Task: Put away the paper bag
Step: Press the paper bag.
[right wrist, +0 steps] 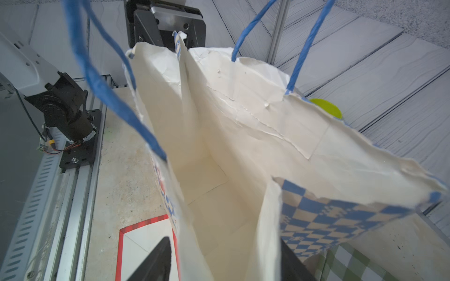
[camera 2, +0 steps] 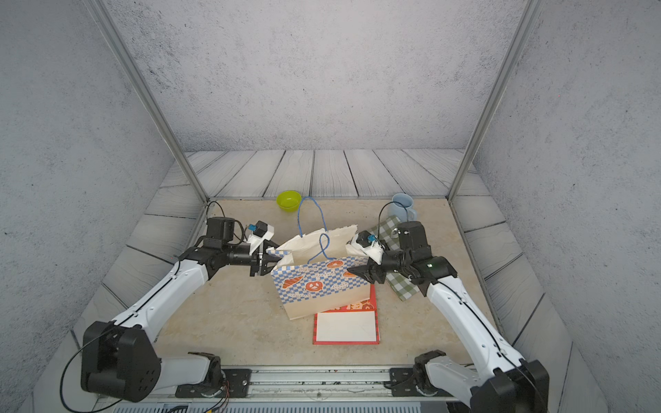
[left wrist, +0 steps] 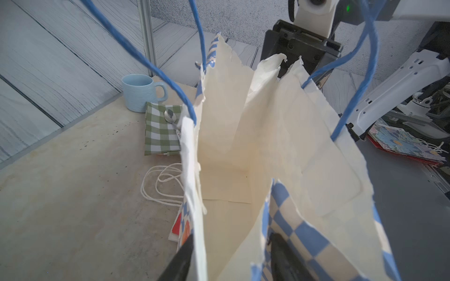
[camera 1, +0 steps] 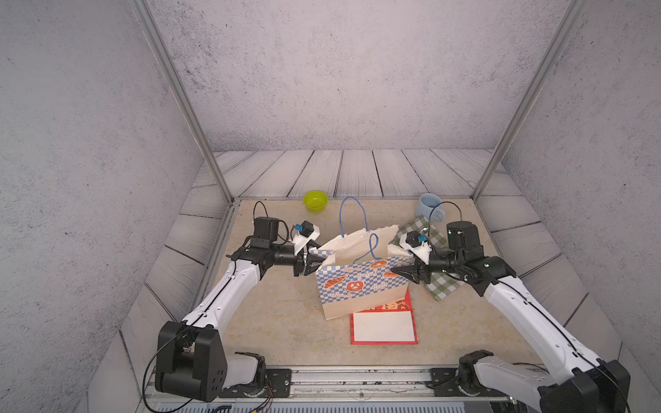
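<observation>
In the middle of both top views, the paper bag (camera 1: 361, 286) is seen standing upright on the counter (camera 1: 272, 321). Its mouth is open and its blue cord handles (camera 1: 352, 220) are raised above the torn rim. Its blue-checked front, printed with pretzels and a croissant, is turned toward the lower edge of the frame. Its lower right corner partly covers a flat red-bordered item (camera 1: 384, 327) lying on the counter just below it.

The left gripper (camera 1: 312, 266) is held against the bag's left end. In the left wrist view its jaws are spread, one beside a pale side panel and one at the folded-in checked gusset, with loose paper between them. The right gripper (camera 1: 404, 272) is set at the bag's right end near the rim. In the right wrist view its jaws are also spread wide, with the end wall between them.

A green bowl (camera 1: 315, 201) is placed to the upper left of the bag and a blue mug (camera 1: 429, 207) to its upper right, both near the counter's far edge. A checked cloth (camera 1: 443, 282) lies to the right of the bag, under the right arm. In the left wrist view a spoon (left wrist: 170, 116) is shown lying on that cloth, and a white cord (left wrist: 160, 185) is coiled on the counter just beside the bag.
</observation>
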`<act>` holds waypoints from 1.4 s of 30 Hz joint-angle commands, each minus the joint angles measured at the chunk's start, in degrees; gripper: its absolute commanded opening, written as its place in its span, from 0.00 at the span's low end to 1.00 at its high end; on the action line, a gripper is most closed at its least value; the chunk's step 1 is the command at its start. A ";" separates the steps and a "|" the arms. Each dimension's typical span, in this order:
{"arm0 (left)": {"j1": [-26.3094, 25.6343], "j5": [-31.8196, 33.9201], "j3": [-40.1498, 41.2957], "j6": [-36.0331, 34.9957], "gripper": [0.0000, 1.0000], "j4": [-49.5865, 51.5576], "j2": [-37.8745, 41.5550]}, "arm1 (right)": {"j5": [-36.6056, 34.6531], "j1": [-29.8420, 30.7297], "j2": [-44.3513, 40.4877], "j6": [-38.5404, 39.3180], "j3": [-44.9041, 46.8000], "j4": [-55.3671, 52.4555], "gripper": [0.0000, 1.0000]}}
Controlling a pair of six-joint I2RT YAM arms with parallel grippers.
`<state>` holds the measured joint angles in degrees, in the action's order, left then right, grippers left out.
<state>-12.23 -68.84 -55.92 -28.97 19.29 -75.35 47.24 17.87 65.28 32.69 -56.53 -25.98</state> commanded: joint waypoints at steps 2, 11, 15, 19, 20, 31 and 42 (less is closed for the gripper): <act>-0.83 -1.93 -1.81 -0.91 0.50 2.01 1.27 | 2.53 -0.04 3.38 2.74 -2.72 2.08 0.64; -2.05 -2.46 -2.37 -1.72 0.49 3.86 1.61 | -13.59 -0.35 1.10 0.54 -1.64 3.92 0.78; -2.38 -2.49 -2.26 -2.14 0.50 4.07 1.59 | -14.78 -1.08 -0.34 0.81 -1.27 2.45 0.85; -2.69 -2.80 -2.55 -2.23 0.50 4.43 1.61 | -14.23 -1.84 1.01 0.79 -2.58 1.97 0.91; -2.79 -2.95 -2.69 -2.15 0.50 4.65 1.59 | -12.72 -2.21 1.28 0.30 -3.06 1.98 0.92; -3.69 -3.93 -2.66 -2.60 0.49 5.64 1.33 | 9.51 -8.71 7.94 -0.60 -7.67 4.11 0.97; -4.11 -4.58 -3.66 -2.85 0.50 6.34 0.72 | 23.43 -8.77 16.41 1.08 -13.26 -0.01 0.95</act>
<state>-15.66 -71.68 -57.84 -30.92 24.27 -74.70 66.11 9.08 81.28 32.36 -68.20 -23.55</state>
